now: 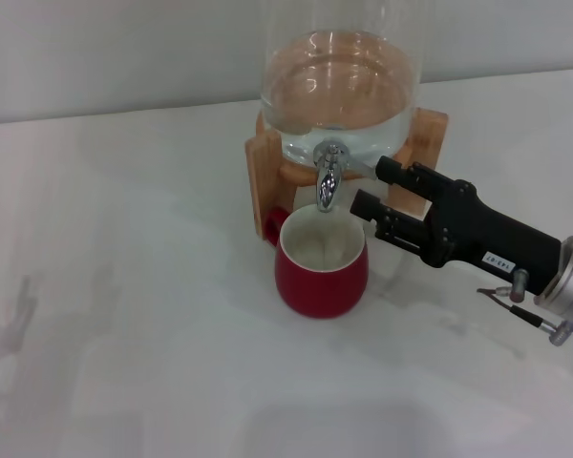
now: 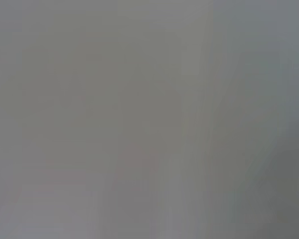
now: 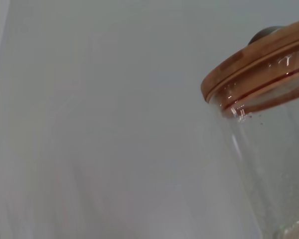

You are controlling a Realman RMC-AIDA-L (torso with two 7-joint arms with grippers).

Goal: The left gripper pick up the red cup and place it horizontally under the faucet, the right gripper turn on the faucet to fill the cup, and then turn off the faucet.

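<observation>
The head view is evenly and brightly lit, and the white bench (image 1: 124, 315) is nearly washed out. Soft, faint shadows are cast on it beside the red cup (image 1: 322, 270). Small highlights are seen on the faucet (image 1: 328, 177) and the glass jar (image 1: 342, 81). The left wrist view is rendered as a featureless grey blur. The right wrist view is soft and hazy.

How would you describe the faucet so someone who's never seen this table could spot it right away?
Find the clear glass jar on its wooden stand at the back of the white table. The faucet juts from the jar's front, just above the red cup. It is the only shiny chrome piece there.
</observation>
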